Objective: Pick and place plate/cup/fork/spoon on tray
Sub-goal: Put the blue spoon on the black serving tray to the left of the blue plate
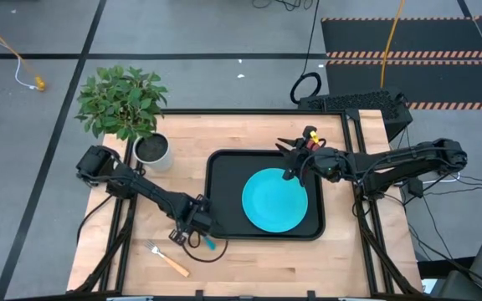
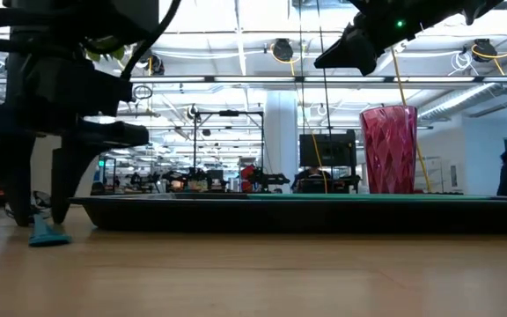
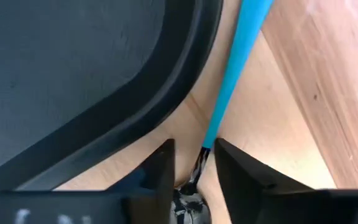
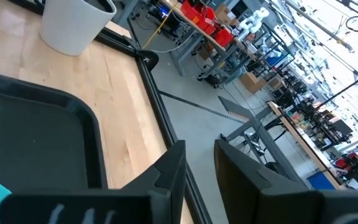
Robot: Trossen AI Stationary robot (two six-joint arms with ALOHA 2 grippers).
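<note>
Straddling the spoon (image 3: pixel 229 93) beside the tray (image 1: pixel 224 167), the left claw (image 3: pixel 194 165) stood slightly spread; the right claw (image 4: pixel 199 163), empty and slightly spread, hung above the plate (image 1: pixel 274 201).

From above, the left claw (image 1: pixel 197 227) covers the spoon (image 1: pixel 210 243) except for a scrap of blue handle just off the tray's (image 1: pixel 224 167) near left corner. In the left wrist view the spoon's (image 3: pixel 229 81) bowl is mostly hidden between the fingers (image 3: pixel 160 177), and the handle runs off the picture's edge. The cup (image 1: pixel 295 159) is largely hidden under the right claw (image 1: pixel 289 163) from above. In the low view the tray's (image 2: pixel 306 214) rim hides all but a thin strip of the plate (image 1: pixel 274 199).
</note>
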